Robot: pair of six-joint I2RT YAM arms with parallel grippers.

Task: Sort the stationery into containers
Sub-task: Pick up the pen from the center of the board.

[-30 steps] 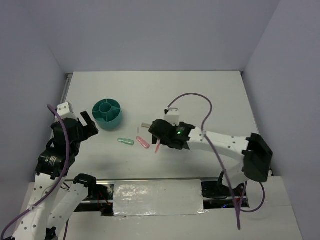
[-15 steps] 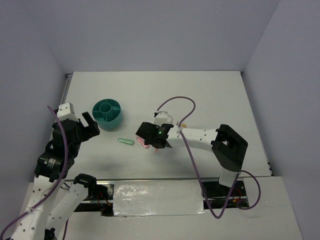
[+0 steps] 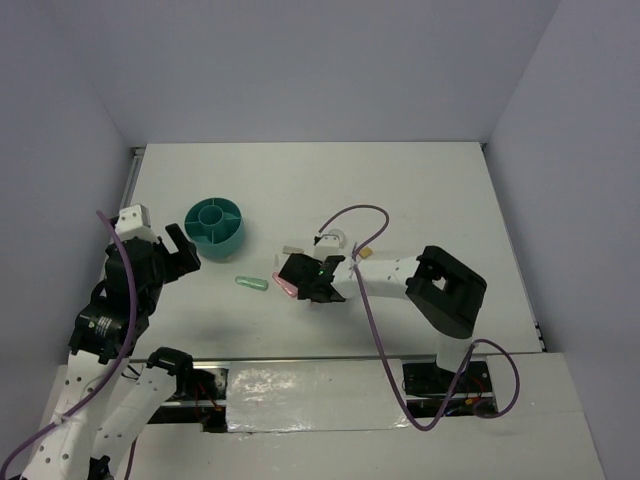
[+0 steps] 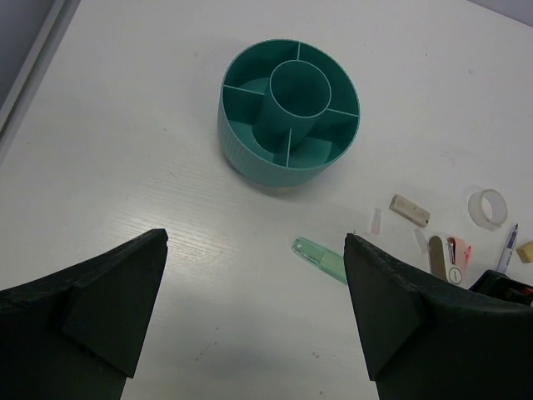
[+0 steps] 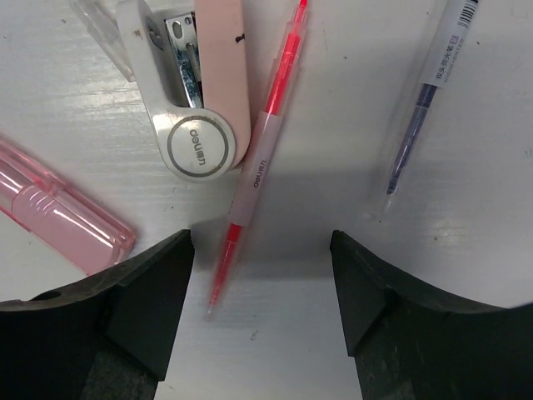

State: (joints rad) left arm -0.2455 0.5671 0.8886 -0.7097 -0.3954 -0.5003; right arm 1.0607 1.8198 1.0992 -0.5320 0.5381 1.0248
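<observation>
At the far left, the left claw (image 3: 178, 250) hangs above the white counter (image 3: 420, 190) with its two black fingers (image 4: 108, 308) spread wide and nothing between them. Just beyond it stands the round teal plastic organiser cup (image 3: 215, 246), upright, with a central tube and divided compartments around it; in the left wrist view the cup (image 4: 250, 158) looks empty in the parts that show.

To the right of the cup, and apart from it, lies the mint-green capsule-shaped eraser (image 3: 251, 283) flat on the counter. Next comes the translucent pink capsule-shaped eraser (image 3: 284, 287), right at the edge of the right claw (image 3: 300, 283). A small tan block (image 3: 291, 249) lies just behind them.

The right claw is low over a cluster of stationery. In the right wrist view its fingers (image 5: 141, 308) stand apart, on either side of the tip end of the slim red-pink pen (image 5: 265, 142), with bare counter showing between the pen and each finger; it grips nothing. The pink eraser (image 5: 58, 217) lies at the left, by the left finger. Beside the pen lies a small pink-and-white folding tool with a metal insert (image 5: 204, 108), touching or nearly touching the pen's barrel. Further right, apart from the red pen, lies a thin clear pen with dark ink (image 5: 425, 100).

The left wrist view also shows a clear tape ring (image 4: 488, 207) lying flat beyond the cluster, and a small yellowish block (image 4: 525, 250) at the frame edge.
</observation>
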